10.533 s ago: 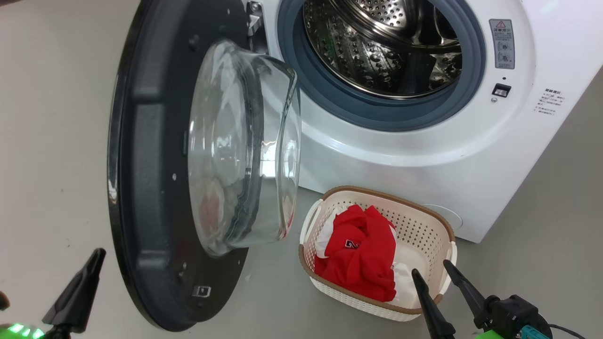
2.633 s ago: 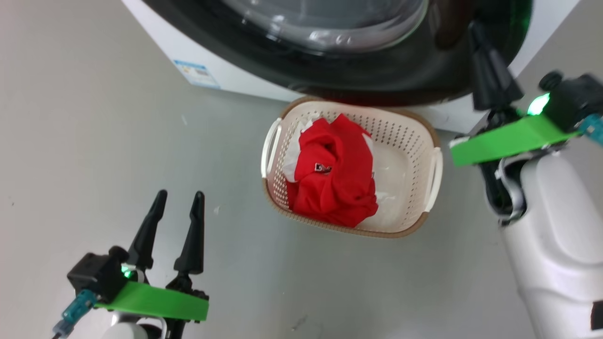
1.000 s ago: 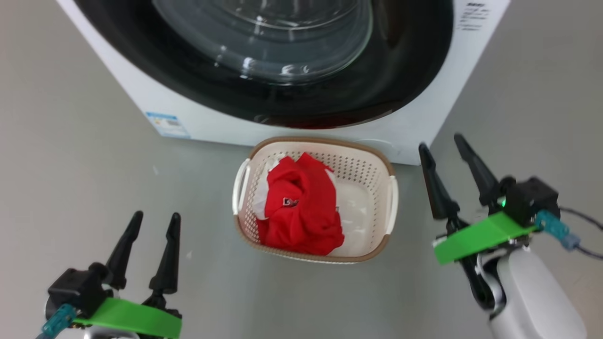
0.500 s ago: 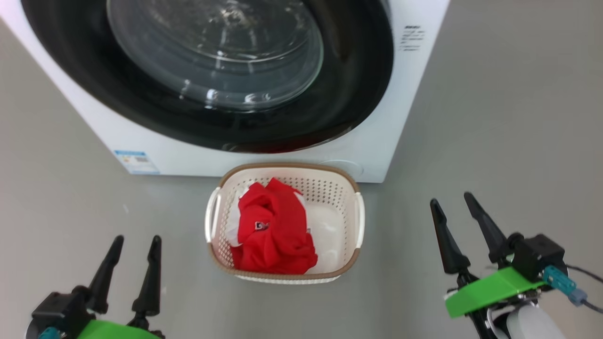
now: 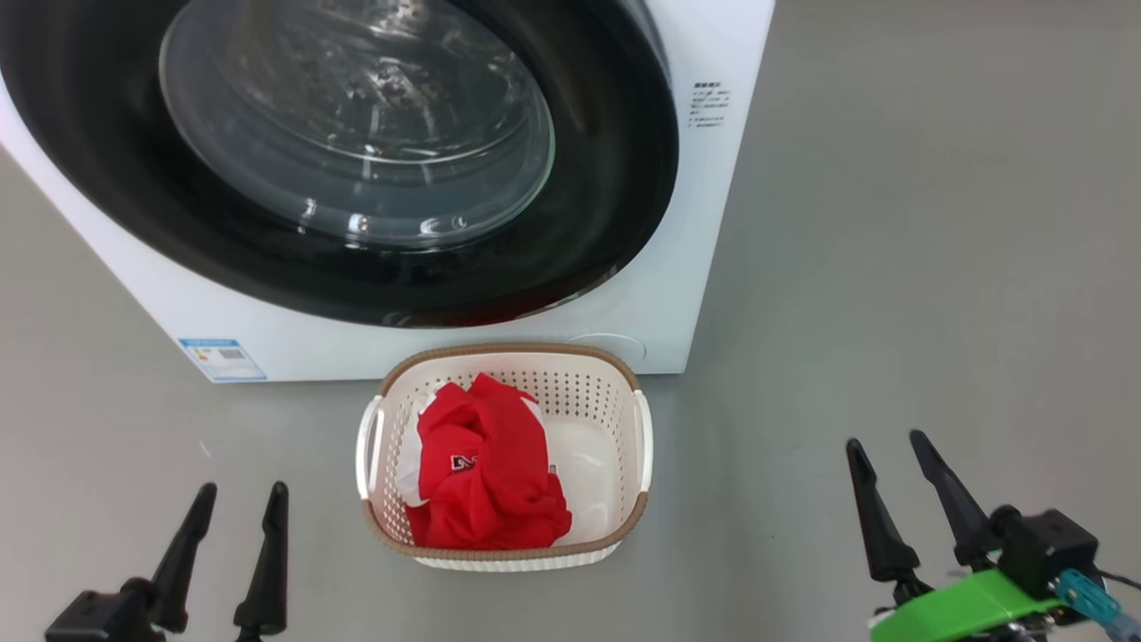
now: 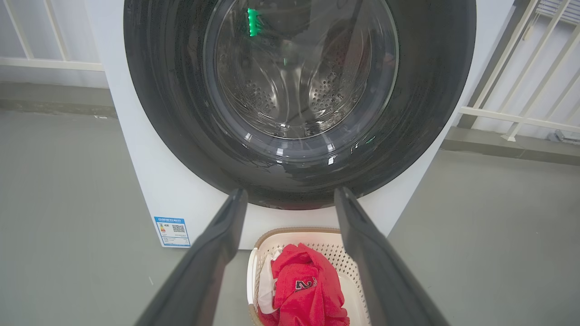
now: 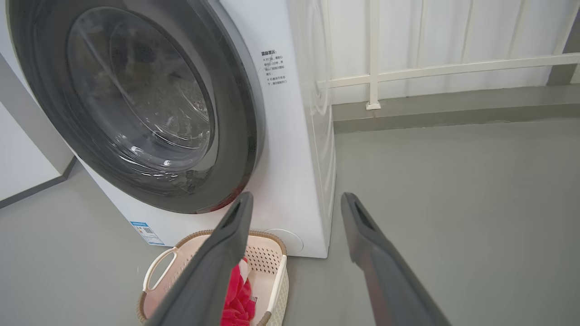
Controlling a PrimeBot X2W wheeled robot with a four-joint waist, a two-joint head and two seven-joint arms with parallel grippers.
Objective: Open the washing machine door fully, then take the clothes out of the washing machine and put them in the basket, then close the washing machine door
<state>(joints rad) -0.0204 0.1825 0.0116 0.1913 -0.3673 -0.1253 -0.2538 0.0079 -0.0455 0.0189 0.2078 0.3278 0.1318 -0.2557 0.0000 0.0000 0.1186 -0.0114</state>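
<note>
Clothes (image 5: 481,477) lay crumpled in basket (image 5: 508,350): judged soft, light, best pinched at raised top fold. Washing machine door (image 5: 615,178) sat shut behind basket. Left gripper (image 5: 242,490) and right gripper (image 5: 885,440) flanked basket, well apart, jaws spread, empty

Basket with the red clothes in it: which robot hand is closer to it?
Left. The left gripper is close beside the basket's left side. The right gripper is off to the basket's right, across a much wider gap. Both are open and empty.
</note>
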